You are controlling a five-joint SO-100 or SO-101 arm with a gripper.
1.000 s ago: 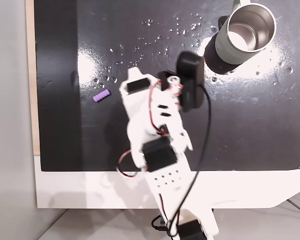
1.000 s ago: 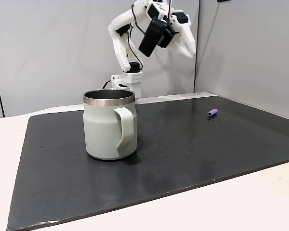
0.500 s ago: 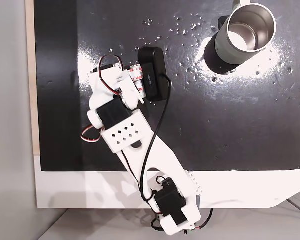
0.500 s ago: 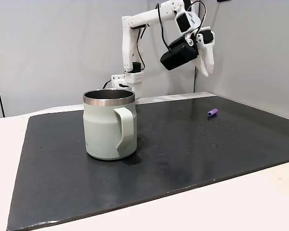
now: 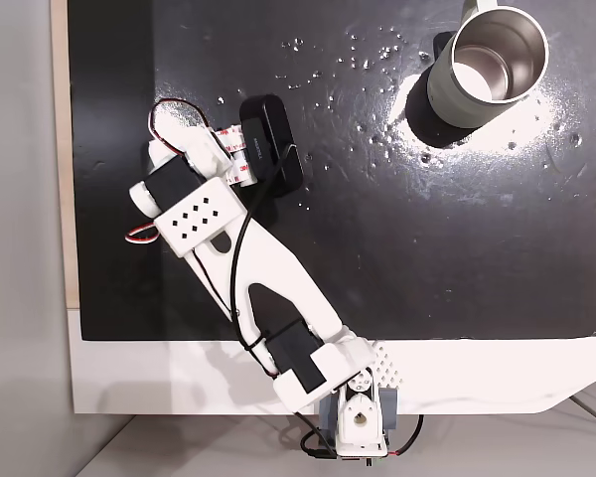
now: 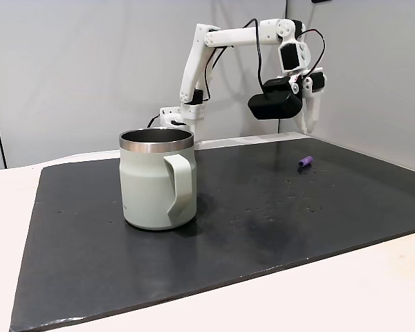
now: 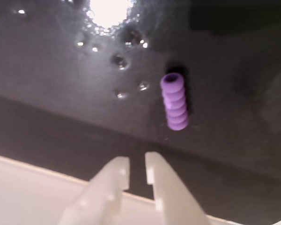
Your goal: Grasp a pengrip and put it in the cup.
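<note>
The pengrip (image 7: 174,101) is a small light-purple ribbed cylinder lying on the black mat. In the wrist view it sits just beyond and slightly right of my gripper (image 7: 137,163). The two white fingers stand almost together with a thin slit between them, holding nothing. In a fixed view from the side, the pengrip (image 6: 304,162) lies at the mat's right, and my gripper (image 6: 308,130) hangs above it, pointing down. In the fixed view from above, the wrist hides the pengrip. The cup (image 5: 445,97), steel with a grey-green wall, stands upright at the top right, far from the gripper (image 6: 149,197).
A black boxy camera housing (image 5: 270,154) rides beside the wrist. The black mat (image 5: 457,248) covers most of the table, with small bright specks near the cup. The mat's left edge (image 5: 70,199) runs close to the gripper. A grey wall (image 6: 373,69) stands behind.
The arm has swung left in the view from above, away from the cup, and reached out and down. It now hangs over the pengrip and covers it in that view.
</note>
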